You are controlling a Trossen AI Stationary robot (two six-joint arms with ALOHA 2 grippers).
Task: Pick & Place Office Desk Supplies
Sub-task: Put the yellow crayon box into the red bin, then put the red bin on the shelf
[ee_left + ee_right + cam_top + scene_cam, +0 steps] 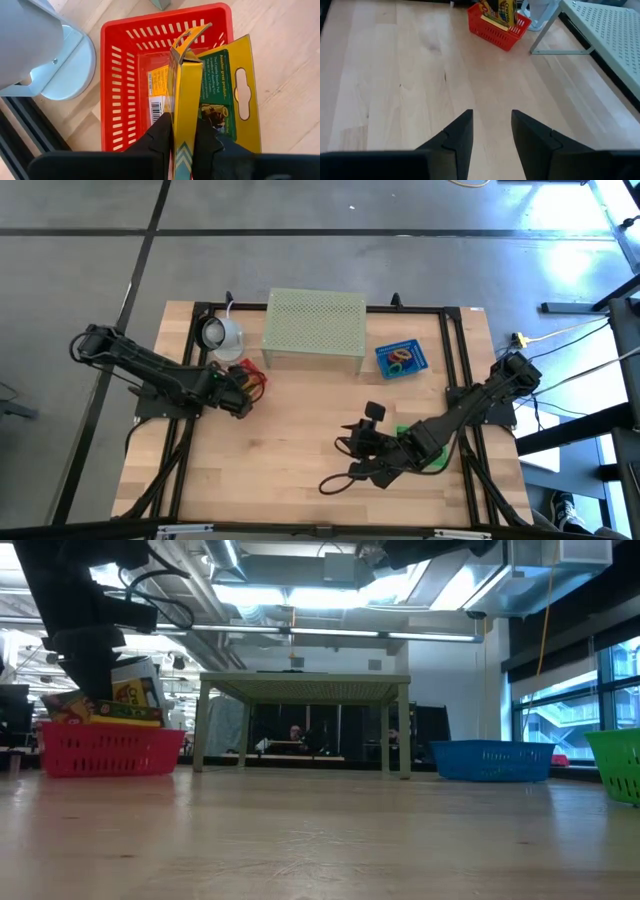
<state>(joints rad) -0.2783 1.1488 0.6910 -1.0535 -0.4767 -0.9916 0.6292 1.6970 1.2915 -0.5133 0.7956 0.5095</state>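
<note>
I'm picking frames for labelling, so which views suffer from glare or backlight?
Low view: bright ceiling lights and windows backlight the scene, leaving the left gripper over the red basket a dark silhouette. High view: sunlight glares top right. Wrist views: evenly lit.

1. Yellow packet (pixel 182 95): a flat printed box standing on edge, upright in the red basket (pixel 120 75).
2. A second yellow card (pixel 235 90) with a green printed panel (hang-hole at its end) leans just beside it.
3. Coloured loops (pixel 400 360) lie in the blue tray (pixel 418 352).

blue basket (pixel 402 359) contents too small
</note>
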